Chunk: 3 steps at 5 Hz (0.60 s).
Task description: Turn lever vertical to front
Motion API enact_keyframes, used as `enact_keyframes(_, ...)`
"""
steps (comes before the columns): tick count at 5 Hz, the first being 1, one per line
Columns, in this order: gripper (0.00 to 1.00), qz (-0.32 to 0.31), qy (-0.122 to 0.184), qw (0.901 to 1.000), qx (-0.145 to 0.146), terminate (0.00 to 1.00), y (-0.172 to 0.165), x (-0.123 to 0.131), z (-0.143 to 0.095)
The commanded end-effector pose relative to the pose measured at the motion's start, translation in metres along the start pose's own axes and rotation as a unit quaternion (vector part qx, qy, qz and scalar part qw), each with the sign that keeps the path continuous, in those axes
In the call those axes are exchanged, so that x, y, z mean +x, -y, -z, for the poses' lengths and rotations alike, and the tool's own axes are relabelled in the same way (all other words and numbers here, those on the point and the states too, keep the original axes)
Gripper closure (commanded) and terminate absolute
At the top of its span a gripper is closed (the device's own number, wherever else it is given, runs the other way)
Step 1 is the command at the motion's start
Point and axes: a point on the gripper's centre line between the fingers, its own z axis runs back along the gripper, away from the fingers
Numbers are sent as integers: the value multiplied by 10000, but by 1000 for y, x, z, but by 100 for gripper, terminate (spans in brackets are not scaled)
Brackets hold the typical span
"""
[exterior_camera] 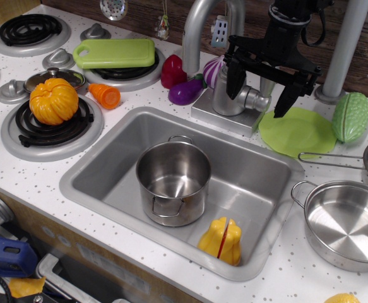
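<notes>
The tap's cylindrical body [229,96] stands on a grey base behind the sink, under the tall curved spout [196,31]. A short round stub sticks out to its right, and the lever [266,87] rises from it as a small silver paddle, partly hidden by my gripper. My black gripper [256,104] comes down from above with its jaws open and spread wide. One finger [233,81] is in front of the tap body and the other finger [286,96] is to the right of the stub. The lever lies between them and I cannot tell if either touches it.
A steel pot [173,183] and a yellow toy [221,241] sit in the sink [108,158]. A steel pan [344,224], green plate [297,131], green vegetable [350,117] and grey pole [341,50] are right. Eggplant [185,92], red pepper [172,71] and an orange pumpkin [53,101] are left.
</notes>
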Motion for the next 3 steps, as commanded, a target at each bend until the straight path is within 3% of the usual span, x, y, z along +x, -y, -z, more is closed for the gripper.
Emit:
enact_keyframes(1, 0, 0, 0, 10000, 0, 0, 0, 0, 0)
enact_keyframes(3, 0, 61, 211, 9997, -73, 0, -16, 22, -30)
